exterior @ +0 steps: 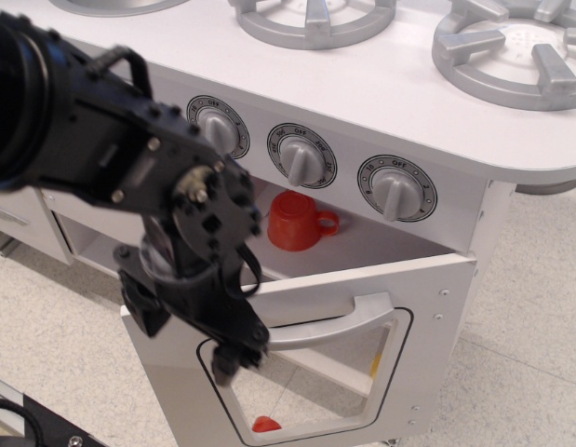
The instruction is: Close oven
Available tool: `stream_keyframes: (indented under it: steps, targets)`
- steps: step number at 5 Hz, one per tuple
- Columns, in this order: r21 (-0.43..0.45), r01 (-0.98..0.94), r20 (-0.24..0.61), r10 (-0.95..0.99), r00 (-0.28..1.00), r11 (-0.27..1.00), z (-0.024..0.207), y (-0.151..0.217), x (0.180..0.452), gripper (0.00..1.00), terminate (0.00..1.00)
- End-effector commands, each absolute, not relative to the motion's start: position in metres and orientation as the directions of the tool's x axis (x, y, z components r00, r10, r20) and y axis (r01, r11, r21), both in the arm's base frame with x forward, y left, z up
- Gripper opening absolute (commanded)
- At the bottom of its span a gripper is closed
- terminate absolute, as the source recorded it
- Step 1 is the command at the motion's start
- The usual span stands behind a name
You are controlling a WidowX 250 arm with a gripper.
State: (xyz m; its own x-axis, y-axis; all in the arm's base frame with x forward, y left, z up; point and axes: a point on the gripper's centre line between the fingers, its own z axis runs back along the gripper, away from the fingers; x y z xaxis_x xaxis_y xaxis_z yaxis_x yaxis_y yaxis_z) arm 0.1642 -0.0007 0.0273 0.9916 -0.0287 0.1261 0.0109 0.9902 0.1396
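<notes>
Currently my fingers [230, 358] press against the left end of the oven [362, 372] door, at the start of its grey bar handle [339, 321]; they are spread wide. The door stands nearly upright, its top edge tilted slightly outward, its window facing the camera and its long axis running left to right. Behind the gap, a red cup [295, 222] sits on the shelf. Farther back, three knobs [303, 156] line the front below the counter [381, 84].
</notes>
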Motion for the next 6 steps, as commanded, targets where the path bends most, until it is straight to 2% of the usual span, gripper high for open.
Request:
stream_keyframes:
  steps: [1,2,3,6]
  targets:
    - [0.014,-0.066,0.156,0.063,0.986,0.998,0.000,-0.013,0.152,1.00,0.00]
    - [0.042,-0.083,0.132,0.077,0.988,0.996,-0.022,-0.011,0.161,1.00,0.00]
    - [0.080,-0.143,0.205,0.124,0.971,0.986,-0.029,0.002,0.181,1.00,0.00]
    - [0.094,-0.224,0.275,0.191,0.942,0.970,-0.022,0.040,0.235,1.00,0.00]
